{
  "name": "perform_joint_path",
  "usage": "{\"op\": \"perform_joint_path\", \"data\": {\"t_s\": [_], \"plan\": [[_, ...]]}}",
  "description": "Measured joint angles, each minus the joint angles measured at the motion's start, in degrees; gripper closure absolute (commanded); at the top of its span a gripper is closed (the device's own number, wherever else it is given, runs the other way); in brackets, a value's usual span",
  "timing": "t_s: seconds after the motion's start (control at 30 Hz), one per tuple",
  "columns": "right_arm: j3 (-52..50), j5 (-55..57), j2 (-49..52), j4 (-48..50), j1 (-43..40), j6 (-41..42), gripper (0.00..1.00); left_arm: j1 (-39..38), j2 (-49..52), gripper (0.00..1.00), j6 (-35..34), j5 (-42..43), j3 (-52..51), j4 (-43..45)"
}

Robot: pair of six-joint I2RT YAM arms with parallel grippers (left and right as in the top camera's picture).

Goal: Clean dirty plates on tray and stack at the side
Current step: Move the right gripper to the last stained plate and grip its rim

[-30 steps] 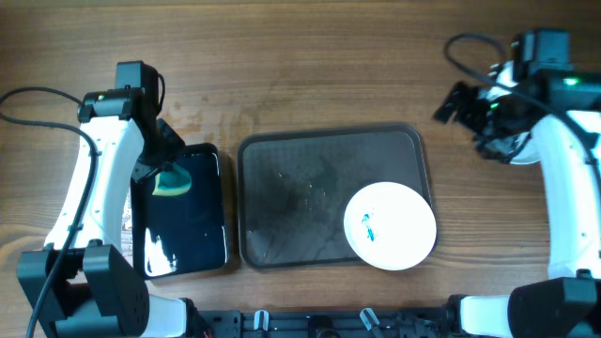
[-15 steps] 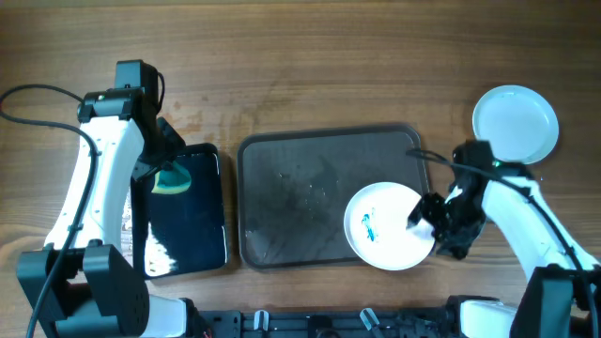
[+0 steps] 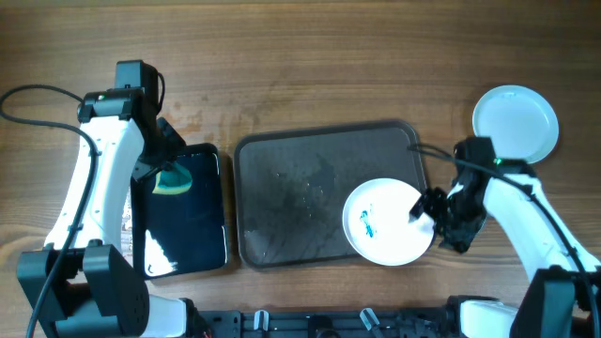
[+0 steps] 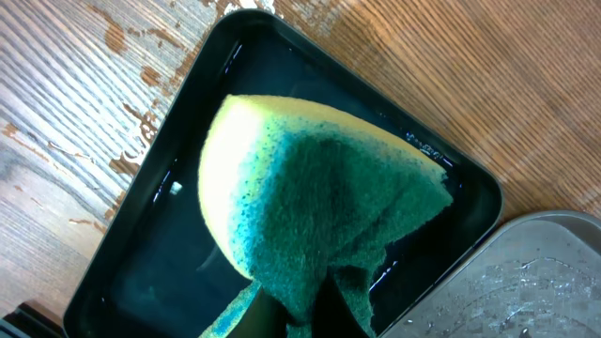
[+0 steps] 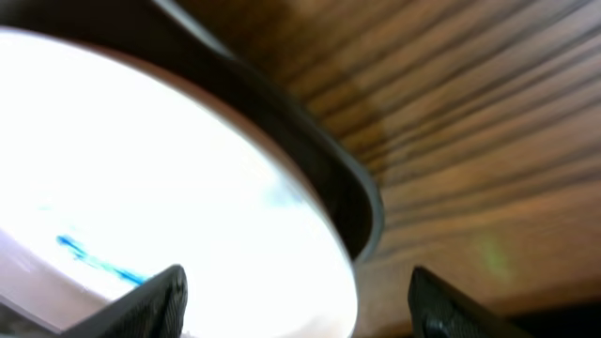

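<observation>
A white plate (image 3: pixel 388 223) with a blue smear lies at the right end of the dark tray (image 3: pixel 300 188). It fills the left part of the right wrist view (image 5: pixel 160 188). My right gripper (image 3: pixel 430 208) is open and straddles the plate's right edge at the tray rim (image 5: pixel 352 192). A pale blue plate (image 3: pixel 514 123) sits on the table at the far right. My left gripper (image 3: pixel 161 169) is shut on a green and yellow sponge (image 4: pixel 319 197), held over the small black tray (image 3: pixel 183 211). I see no third plate.
The small glossy black tray (image 4: pixel 150 253) lies left of the large tray and holds some liquid. Bare wooden table (image 3: pixel 310 66) lies behind both trays. The right arm's cable runs over the tray's right corner.
My right arm came from the far right corner down to the white plate's edge, leaving the pale blue plate on the table. The white plate shifted slightly left. The left arm stayed still.
</observation>
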Motion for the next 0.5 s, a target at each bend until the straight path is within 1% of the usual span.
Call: {"op": "perform_joint_path", "data": {"t_s": [0.1, 0.2, 0.27, 0.33, 0.37, 0.4, 0.5], "plan": [[4.02, 0.83, -0.13, -2.29, 0.0, -0.96, 0.25, 0.0, 0.0, 0.96, 0.0, 0.0, -0.02, 0.15], [3.54, 0.85, -0.13, -1.97, 0.0, -1.05, 0.32, 0.0, 0.02, 0.96, 0.0, 0.0, -0.02, 0.15], [0.92, 0.85, -0.26, 0.63, 0.0, -1.01, 0.34, 0.0, 0.0, 0.96, 0.0, 0.0, 0.0, 0.15], [-2.49, 0.83, -0.24, 3.43, 0.0, -1.01, 0.34, 0.0, 0.0, 0.96, 0.02, 0.02, 0.0, 0.13], [-4.72, 0.83, -0.24, 4.98, 0.0, -0.96, 0.36, 0.0, 0.0, 0.96, 0.02, 0.02, -0.02, 0.13], [-5.79, 0.83, -0.24, 5.75, 0.0, -0.96, 0.41, 0.0, 0.0, 0.96, 0.04, 0.02, 0.0, 0.15], [-6.91, 0.87, -0.24, 8.96, 0.0, -0.74, 0.42, 0.0, 0.0, 0.96, 0.28, 0.11, -0.02, 0.13]]}}
